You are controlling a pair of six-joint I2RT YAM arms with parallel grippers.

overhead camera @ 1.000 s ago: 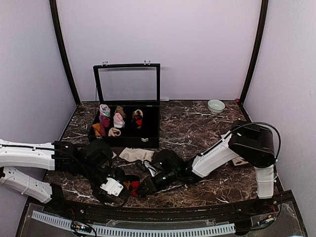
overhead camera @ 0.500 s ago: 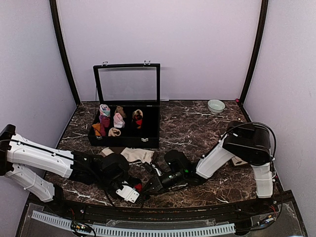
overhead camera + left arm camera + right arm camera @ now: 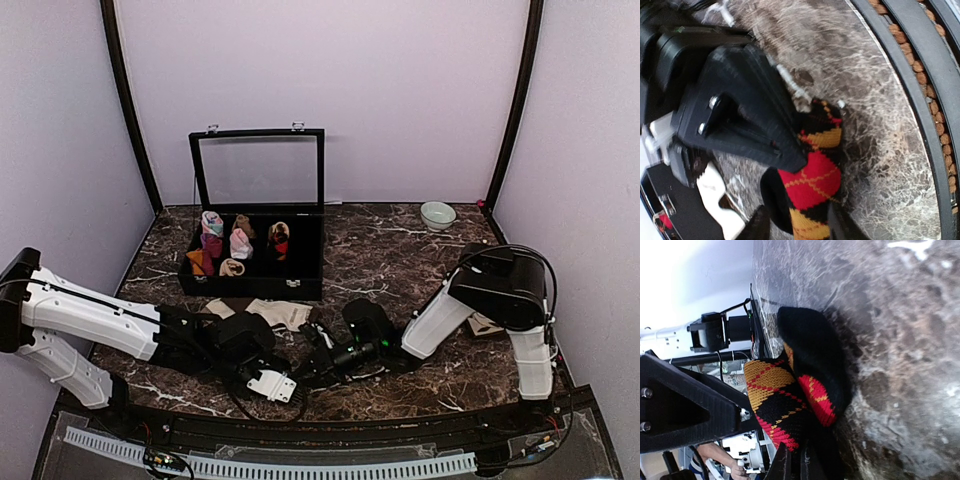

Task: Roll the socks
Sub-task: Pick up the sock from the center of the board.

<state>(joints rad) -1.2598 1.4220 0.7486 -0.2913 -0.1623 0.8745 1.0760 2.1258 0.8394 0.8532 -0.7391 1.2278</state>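
The black sock with red and yellow argyle diamonds (image 3: 815, 182) lies bunched on the marble near the table's front edge. My left gripper (image 3: 800, 227) has a finger on each side of it, still closing on the fabric. My right gripper (image 3: 796, 465) is shut, its tips pinching the edge of the same sock (image 3: 785, 400). In the top view the left gripper (image 3: 288, 382) and the right gripper (image 3: 308, 366) meet tip to tip and hide the argyle sock. The cream sock (image 3: 272, 313) lies flat just behind them.
A black box (image 3: 300, 272) with its glass lid up stands behind, holding several rolled sock bundles. A small pale bowl (image 3: 437, 214) sits at the back right. The table's dark front rail (image 3: 920, 75) runs close beside the sock.
My left arm has swung right, to meet the right gripper, and its jaws have narrowed round the argyle sock. The right gripper has drawn back slightly to the right, still shut.
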